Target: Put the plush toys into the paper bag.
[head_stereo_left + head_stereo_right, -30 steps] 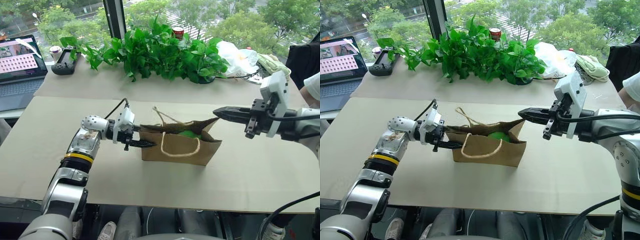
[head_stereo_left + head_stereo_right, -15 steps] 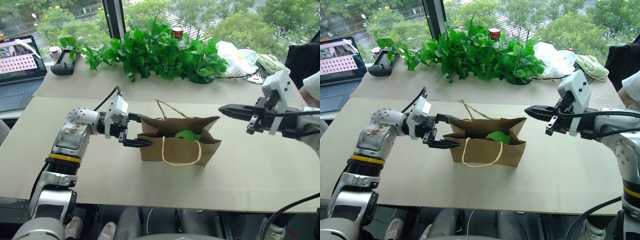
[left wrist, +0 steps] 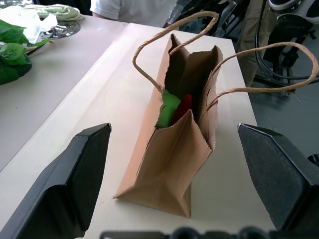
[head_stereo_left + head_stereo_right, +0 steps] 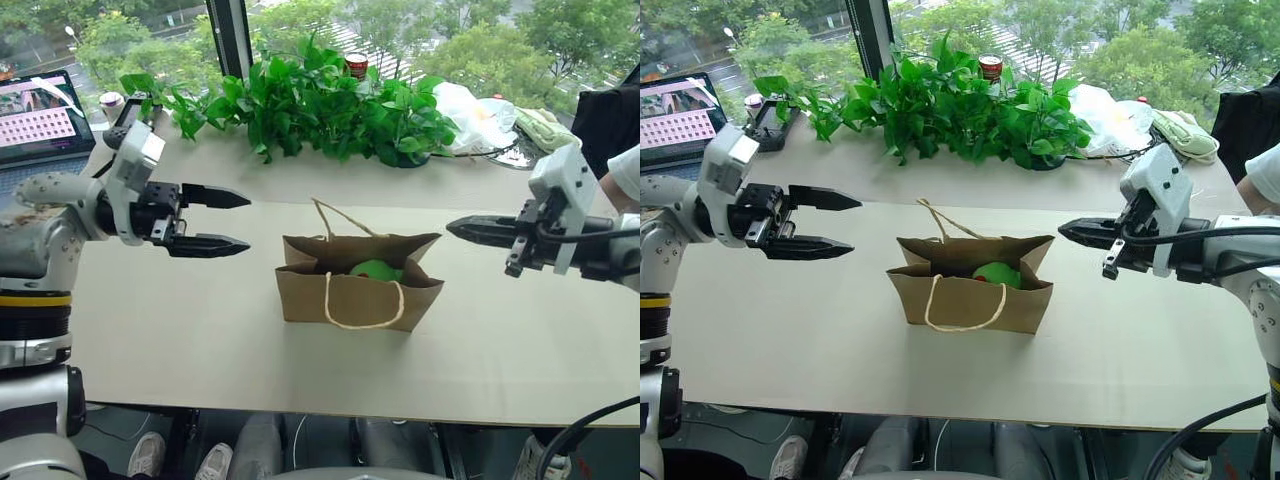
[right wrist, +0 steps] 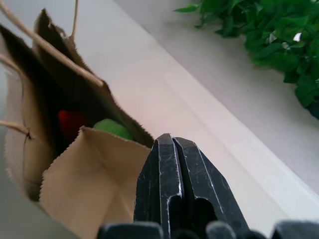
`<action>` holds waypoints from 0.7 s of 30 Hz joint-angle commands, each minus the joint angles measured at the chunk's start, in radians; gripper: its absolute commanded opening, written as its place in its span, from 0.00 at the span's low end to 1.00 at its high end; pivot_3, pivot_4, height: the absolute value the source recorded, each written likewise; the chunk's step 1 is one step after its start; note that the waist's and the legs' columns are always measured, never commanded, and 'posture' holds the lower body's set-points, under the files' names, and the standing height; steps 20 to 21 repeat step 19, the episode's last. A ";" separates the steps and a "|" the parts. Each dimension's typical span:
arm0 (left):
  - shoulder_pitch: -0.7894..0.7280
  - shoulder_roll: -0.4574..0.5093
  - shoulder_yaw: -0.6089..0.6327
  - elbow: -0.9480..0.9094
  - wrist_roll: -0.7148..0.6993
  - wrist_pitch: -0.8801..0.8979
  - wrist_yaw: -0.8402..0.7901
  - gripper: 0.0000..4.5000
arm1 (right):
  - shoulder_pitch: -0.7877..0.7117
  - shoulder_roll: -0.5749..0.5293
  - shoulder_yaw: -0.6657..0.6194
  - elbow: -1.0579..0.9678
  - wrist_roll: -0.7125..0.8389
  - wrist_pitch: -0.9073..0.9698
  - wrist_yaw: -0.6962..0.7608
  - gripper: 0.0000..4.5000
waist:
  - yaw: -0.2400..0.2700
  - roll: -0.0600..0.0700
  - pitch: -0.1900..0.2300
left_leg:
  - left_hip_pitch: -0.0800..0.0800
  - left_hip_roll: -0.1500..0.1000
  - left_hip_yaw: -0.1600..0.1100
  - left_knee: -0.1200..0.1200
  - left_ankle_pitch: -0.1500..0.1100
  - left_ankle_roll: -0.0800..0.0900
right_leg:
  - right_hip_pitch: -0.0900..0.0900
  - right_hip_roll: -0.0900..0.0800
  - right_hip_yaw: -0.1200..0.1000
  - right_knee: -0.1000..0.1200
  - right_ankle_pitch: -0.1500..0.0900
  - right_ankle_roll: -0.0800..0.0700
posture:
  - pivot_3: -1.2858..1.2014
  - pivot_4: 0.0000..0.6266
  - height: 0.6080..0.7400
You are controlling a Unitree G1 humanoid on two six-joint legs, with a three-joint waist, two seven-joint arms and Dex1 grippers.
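Note:
The brown paper bag (image 4: 358, 292) stands upright in the middle of the table with its mouth open and both cord handles free. Inside it lie the plush toys: the lime-green one (image 4: 376, 269) and the red one (image 3: 183, 107) side by side. My left gripper (image 4: 236, 219) hovers open and empty, well to the left of the bag and above table height. My right gripper (image 4: 455, 228) is shut with nothing in it, pointing at the bag's right end from a short gap away.
A row of leafy green plants (image 4: 320, 100) lines the back of the table. A laptop (image 4: 38, 120) and a black controller (image 4: 127, 125) sit at the far left, a white plastic bag (image 4: 470, 115) and pale green cloth (image 4: 545, 125) at the far right. A person's sleeve (image 4: 625, 170) shows at the right edge.
My left gripper let go of the bag's left end, opened wide and drew up and away to the left. The bag settled upright. The right gripper stayed shut, almost still.

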State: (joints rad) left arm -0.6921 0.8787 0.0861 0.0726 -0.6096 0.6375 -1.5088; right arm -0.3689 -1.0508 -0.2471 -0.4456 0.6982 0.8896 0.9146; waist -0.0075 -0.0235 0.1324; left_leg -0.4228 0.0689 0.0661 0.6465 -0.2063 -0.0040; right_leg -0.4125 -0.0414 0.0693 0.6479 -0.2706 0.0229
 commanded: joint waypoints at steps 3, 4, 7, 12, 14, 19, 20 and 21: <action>-0.001 0.023 0.046 -0.034 -0.040 0.020 0.019 0.97 | 0.019 -0.043 -0.065 -0.041 0.040 -0.016 0.056 0.00 | -0.002 0.000 0.000 | 0.000 0.000 0.000 0.000 0.000 0.000 | 0.000 0.000 0.000 0.000 0.000 0.000 | 0.52 0.24 0.79; 0.003 0.023 0.048 -0.039 -0.045 0.021 0.020 0.97 | 0.022 -0.046 -0.066 -0.039 0.039 -0.021 0.060 0.00 | -0.002 0.000 0.000 | 0.000 0.000 0.000 0.000 0.000 0.000 | 0.000 0.000 0.000 0.000 0.000 0.000 | 0.52 0.24 0.79; 0.008 0.022 0.048 -0.046 -0.051 0.027 0.023 0.97 | 0.021 -0.048 -0.066 -0.029 0.039 -0.027 0.064 0.00 | -0.004 0.000 0.000 | 0.000 0.000 0.000 0.000 0.000 0.000 | 0.000 0.000 0.000 0.000 0.000 0.000 | 0.52 0.24 0.79; 0.004 0.022 0.046 -0.048 -0.062 0.038 0.025 0.97 | 0.025 -0.047 -0.067 -0.022 0.035 -0.030 0.066 0.00 | -0.004 0.000 0.000 | 0.000 0.000 0.000 0.000 0.000 0.000 | 0.000 0.000 0.000 0.000 0.000 0.000 | 0.52 0.24 0.79; 0.001 0.023 0.042 -0.044 -0.064 0.035 0.024 0.97 | 0.024 -0.044 -0.067 -0.021 0.035 -0.030 0.064 0.00 | -0.004 0.000 0.000 | 0.000 0.000 0.000 0.000 0.000 0.000 | 0.000 0.000 0.000 0.000 0.000 0.000 | 0.52 0.24 0.79; -0.006 0.023 0.034 -0.036 -0.067 0.032 0.016 0.97 | 0.027 -0.039 -0.066 -0.020 0.033 -0.032 0.060 0.00 | -0.004 0.000 0.000 | 0.000 0.000 0.000 0.000 0.000 0.000 | 0.000 0.000 0.000 0.000 0.000 0.000 | 0.52 0.24 0.79; -0.006 0.023 0.034 -0.036 -0.067 0.032 0.016 0.97 | 0.027 -0.039 -0.066 -0.020 0.033 -0.032 0.060 0.00 | -0.004 0.000 0.000 | 0.000 0.000 0.000 0.000 0.000 0.000 | 0.000 0.000 0.000 0.000 0.000 0.000 | 0.52 0.24 0.79; -0.006 0.023 0.034 -0.036 -0.067 0.032 0.016 0.97 | 0.027 -0.039 -0.066 -0.020 0.033 -0.032 0.060 0.00 | -0.004 0.000 0.000 | 0.000 0.000 0.000 0.000 0.000 0.000 | 0.000 0.000 0.000 0.000 0.000 0.000 | 0.52 0.24 0.79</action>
